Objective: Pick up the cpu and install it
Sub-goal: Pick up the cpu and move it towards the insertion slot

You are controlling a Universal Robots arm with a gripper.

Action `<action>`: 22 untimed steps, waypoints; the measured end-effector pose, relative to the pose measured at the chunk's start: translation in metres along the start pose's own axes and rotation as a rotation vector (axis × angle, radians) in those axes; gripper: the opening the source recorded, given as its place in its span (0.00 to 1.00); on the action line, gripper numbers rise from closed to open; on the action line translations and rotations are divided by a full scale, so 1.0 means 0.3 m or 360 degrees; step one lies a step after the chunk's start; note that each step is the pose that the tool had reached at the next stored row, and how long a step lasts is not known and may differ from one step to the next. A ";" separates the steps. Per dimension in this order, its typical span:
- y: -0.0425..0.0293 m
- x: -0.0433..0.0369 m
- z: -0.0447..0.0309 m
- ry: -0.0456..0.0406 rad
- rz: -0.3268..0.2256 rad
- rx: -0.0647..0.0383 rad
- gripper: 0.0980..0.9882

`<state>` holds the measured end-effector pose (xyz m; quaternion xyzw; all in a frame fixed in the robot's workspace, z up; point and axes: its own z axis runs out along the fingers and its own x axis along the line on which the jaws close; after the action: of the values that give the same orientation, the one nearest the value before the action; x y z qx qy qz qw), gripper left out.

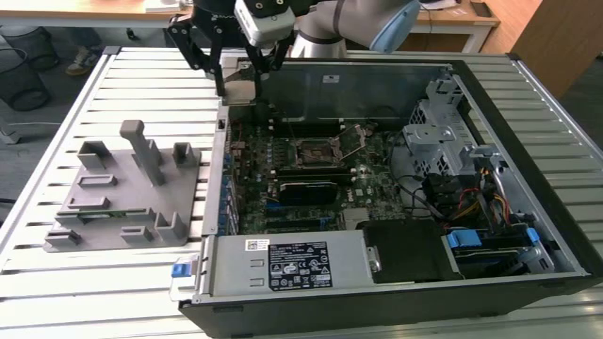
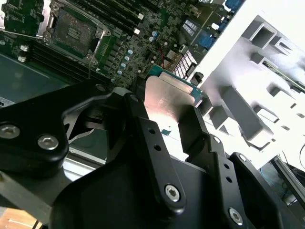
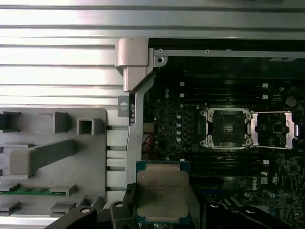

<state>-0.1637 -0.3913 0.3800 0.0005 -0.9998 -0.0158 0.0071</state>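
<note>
The gripper [image 3: 163,209] is clamped on the cpu [image 3: 162,191], whose two gripped edges hide behind its black fingers [image 2: 143,136]

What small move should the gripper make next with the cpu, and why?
Probably carry it across to the socket: the gripper holds the cpu above the board near the case wall, apart from the socket, whose cover is swung open.
</note>
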 end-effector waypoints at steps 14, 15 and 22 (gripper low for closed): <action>0.025 -0.060 0.000 0.0000 0.0000 0.0000 0.48; 0.028 -0.063 0.000 0.0000 0.0000 0.0000 0.48; 0.048 -0.090 0.000 0.0000 0.0000 0.0000 0.48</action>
<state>-0.1367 -0.3768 0.3800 0.0005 -0.9998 -0.0158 0.0071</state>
